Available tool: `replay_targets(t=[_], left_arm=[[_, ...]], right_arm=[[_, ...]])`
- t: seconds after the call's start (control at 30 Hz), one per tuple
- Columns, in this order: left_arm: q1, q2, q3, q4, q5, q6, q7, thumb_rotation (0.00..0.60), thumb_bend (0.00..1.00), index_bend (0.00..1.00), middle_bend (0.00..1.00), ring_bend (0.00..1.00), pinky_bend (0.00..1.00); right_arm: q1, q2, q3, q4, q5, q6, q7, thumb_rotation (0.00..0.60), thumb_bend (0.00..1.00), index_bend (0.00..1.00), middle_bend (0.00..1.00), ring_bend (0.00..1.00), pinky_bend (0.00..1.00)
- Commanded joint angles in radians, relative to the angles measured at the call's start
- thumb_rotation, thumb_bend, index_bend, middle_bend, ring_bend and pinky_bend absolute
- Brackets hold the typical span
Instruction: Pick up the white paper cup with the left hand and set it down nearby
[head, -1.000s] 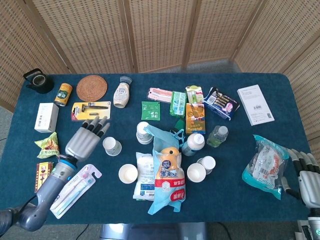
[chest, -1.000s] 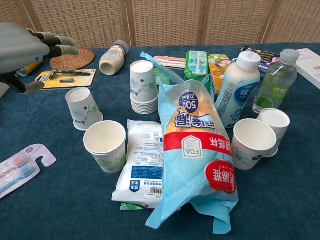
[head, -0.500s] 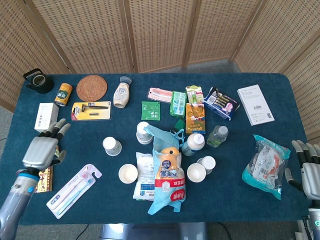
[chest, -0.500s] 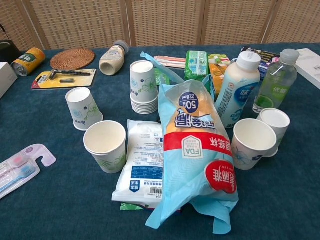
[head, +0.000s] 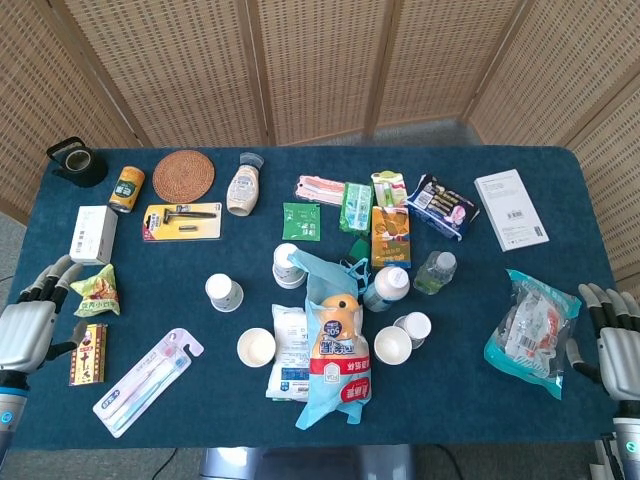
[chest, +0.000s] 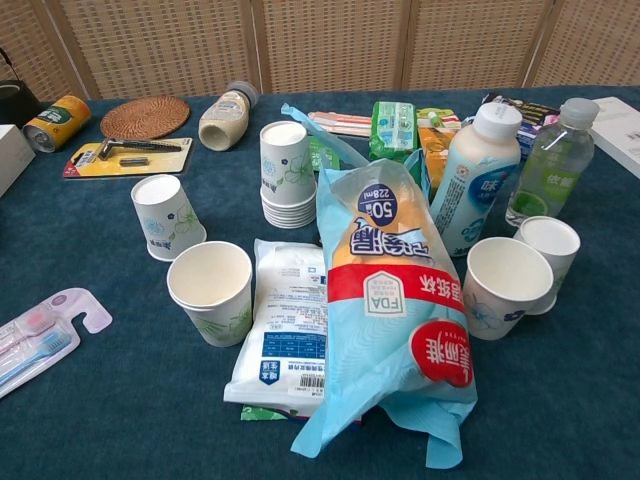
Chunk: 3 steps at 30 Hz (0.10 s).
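Several white paper cups with a floral print stand mid-table. One stands upside down (head: 224, 292) (chest: 168, 217). Another stands upright and empty (head: 256, 347) (chest: 211, 292). A stack of cups (head: 287, 265) (chest: 287, 175) rises behind them. Two more cups (head: 392, 346) (chest: 506, 286) stand right of the blue paper-cup bag (head: 335, 355). My left hand (head: 25, 330) hangs at the table's left edge, fingers apart, holding nothing, far from every cup. My right hand (head: 610, 345) is at the right edge, also empty with fingers spread. Neither hand shows in the chest view.
A toothbrush pack (head: 150, 380) and snack packets (head: 95, 290) lie between my left hand and the cups. A white pouch (head: 290, 350), bottles (head: 387, 288), a razor card (head: 182, 220), a woven coaster (head: 184, 174) and a sealed bag (head: 530, 330) crowd the blue table (head: 480, 290).
My left hand has pulled back from beside the upside-down cup to the table's left edge and left the chest view. The cups have not moved. My right hand barely shifted.
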Motion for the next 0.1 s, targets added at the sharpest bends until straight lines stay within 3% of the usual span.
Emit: replay_targets(t=[0.03,0.1], left_arm=[[0.003,-0.004,-0.009,-0.001,0.006,-0.001,0.004,0.600,0.47,0.00,0.00,0.00,0.19],[0.004,-0.006,-0.012,-0.004,0.009,-0.005,0.009,0.600,0.47,0.00,0.00,0.00,0.19]], right_arm=[[-0.001,-0.001,-0.002,0.003,-0.002,0.001,0.004,0.600,0.48,0.05,0.01,0.00,0.00],[-0.001,-0.002,-0.002,0.005,-0.003,0.002,0.008,0.600,0.48,0.04,0.01,0.00,0.00]])
